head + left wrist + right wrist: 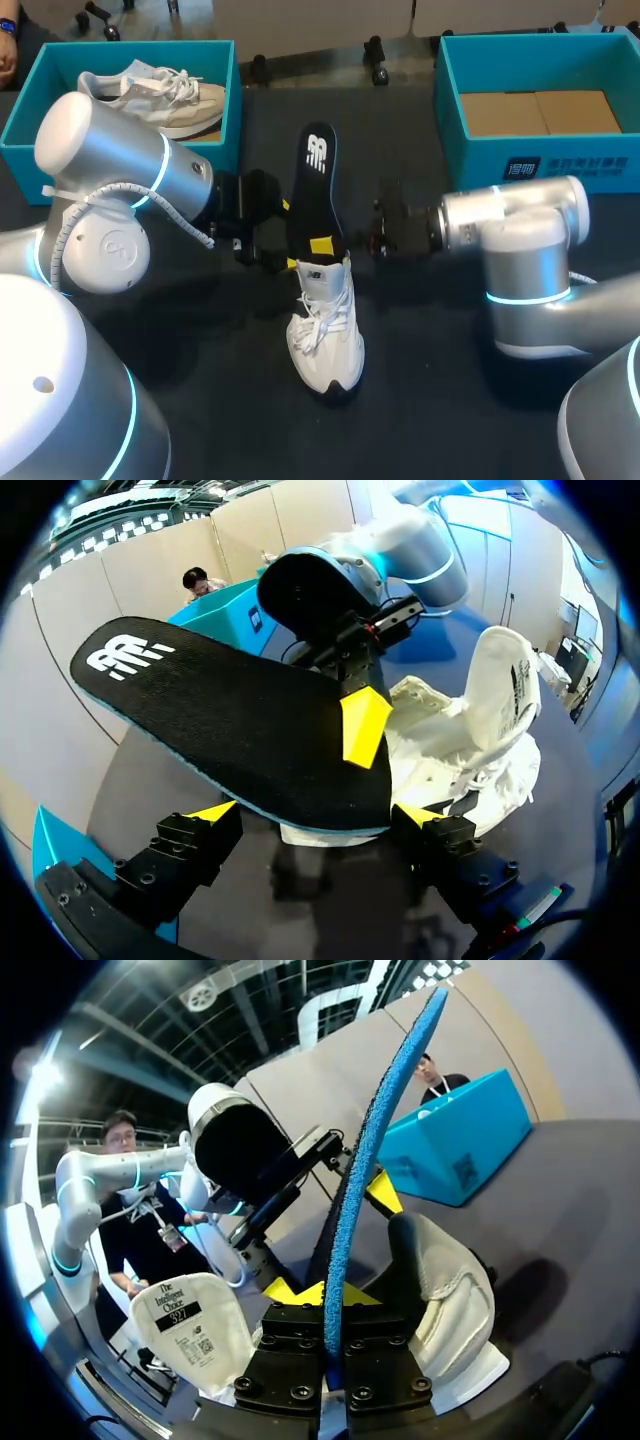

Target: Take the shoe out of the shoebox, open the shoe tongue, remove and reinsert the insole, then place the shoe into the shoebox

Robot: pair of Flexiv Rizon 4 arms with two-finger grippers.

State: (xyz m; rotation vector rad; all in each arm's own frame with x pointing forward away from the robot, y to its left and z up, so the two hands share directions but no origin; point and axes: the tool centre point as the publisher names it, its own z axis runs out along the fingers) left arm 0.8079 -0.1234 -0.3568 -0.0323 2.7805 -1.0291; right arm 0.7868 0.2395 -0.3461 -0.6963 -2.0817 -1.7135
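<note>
The right shoebox (470,158) is cut off at the head view's edge.

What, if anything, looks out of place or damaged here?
The insole juts up out of the shoe, pinched by the right tool, which suits the task. Nothing looks spilled or damaged.
</note>
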